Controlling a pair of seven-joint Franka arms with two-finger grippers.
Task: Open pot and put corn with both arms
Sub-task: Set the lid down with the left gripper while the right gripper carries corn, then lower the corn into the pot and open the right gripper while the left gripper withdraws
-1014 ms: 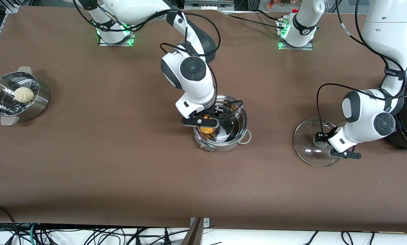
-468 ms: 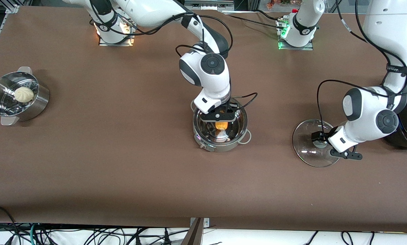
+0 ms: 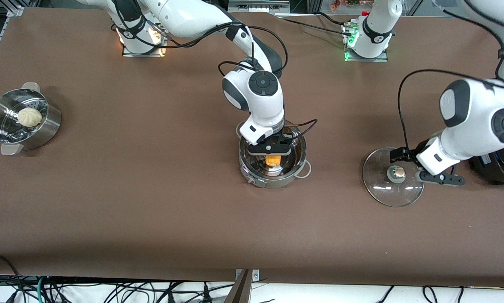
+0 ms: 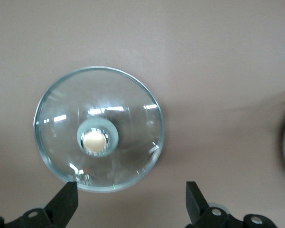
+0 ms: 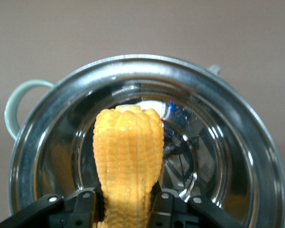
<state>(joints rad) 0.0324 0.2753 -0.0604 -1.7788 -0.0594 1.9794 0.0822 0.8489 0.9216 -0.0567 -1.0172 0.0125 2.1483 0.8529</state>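
Glass lid (image 3: 393, 177) lies flat on the table toward the left arm's end, metal knob up; the left gripper (image 3: 424, 165) hangs over its edge, fingers spread wide and empty. The right gripper (image 3: 272, 149) clamps the yellow-orange corn (image 3: 273, 160), kernelled cob pointing down into the shiny open pot (image 3: 256, 179).

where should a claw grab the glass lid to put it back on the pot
Grip the round metal knob at the centre of the lid, coming straight down from above. The lid lies flat, knob up; its glass dome is wide and smooth, so the raised knob looks like the only part narrow enough to pinch.
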